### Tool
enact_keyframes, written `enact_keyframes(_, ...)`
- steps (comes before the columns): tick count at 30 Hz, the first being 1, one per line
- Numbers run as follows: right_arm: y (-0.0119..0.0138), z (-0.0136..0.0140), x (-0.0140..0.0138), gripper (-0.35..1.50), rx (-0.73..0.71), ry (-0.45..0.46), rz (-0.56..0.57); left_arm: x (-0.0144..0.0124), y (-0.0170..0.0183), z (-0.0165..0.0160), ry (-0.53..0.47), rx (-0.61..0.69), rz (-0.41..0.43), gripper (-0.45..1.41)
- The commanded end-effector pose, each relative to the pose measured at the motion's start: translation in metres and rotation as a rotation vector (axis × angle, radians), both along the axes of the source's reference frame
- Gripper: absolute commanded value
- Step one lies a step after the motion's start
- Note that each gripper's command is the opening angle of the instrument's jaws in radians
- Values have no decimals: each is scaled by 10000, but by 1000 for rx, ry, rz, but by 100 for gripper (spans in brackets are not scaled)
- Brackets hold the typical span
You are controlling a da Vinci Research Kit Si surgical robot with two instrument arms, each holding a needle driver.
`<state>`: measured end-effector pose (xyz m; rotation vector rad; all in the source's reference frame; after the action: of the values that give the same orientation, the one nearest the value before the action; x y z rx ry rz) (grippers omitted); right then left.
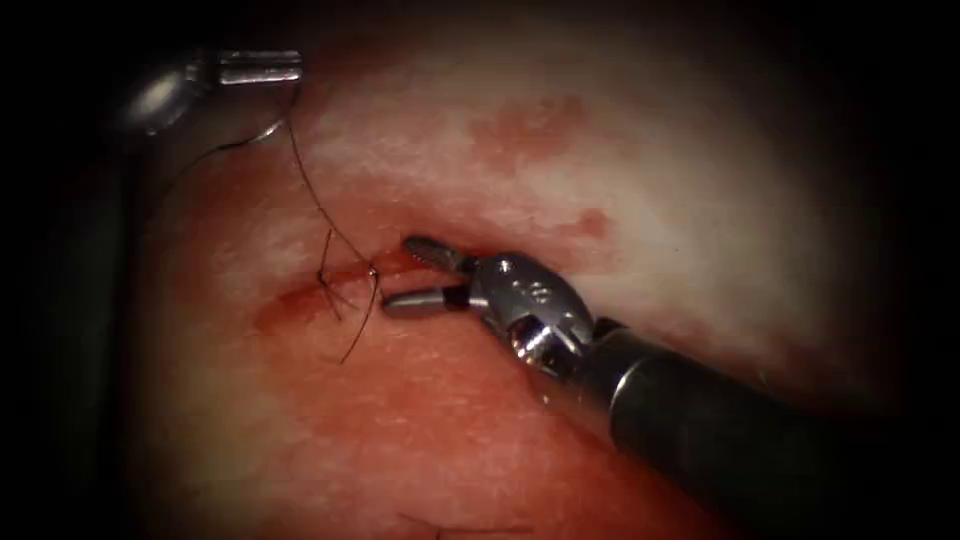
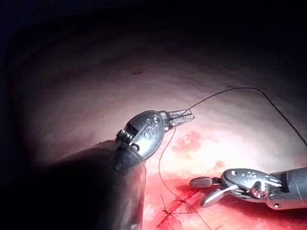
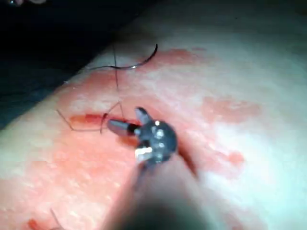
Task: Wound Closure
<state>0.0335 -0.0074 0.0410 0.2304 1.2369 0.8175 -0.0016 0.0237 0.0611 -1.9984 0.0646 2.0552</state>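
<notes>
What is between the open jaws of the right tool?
Nothing is held: the right tool has its jaws open beside the knot on the cut. The tissue under the tool's shaft is covered. The left tool holds the thread.

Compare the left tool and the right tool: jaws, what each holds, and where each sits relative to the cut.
The left tool has shut jaws gripping the thread, up and left of the cut; the right tool has open jaws holding nothing, right at the cut. Both are needle drivers.
</notes>
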Motion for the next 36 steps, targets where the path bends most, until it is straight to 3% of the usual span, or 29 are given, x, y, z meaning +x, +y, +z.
enact_keyframes(1,8,9,14,121,-3,2,3,-6,2,0,-9,-1,5,-45)
enact_keyframes(9,16,20,33,119,-1,-12,12,-12,-4,-28,-66,1,21,-45)
enact_keyframes(22,9,38,66,118,-10,-23,9,-26,-6,-35,-85,-6,23,-45)
enact_keyframes(36,11,43,88,133,-17,-19,10,-37,-9,-39,-96,-8,22,-45)
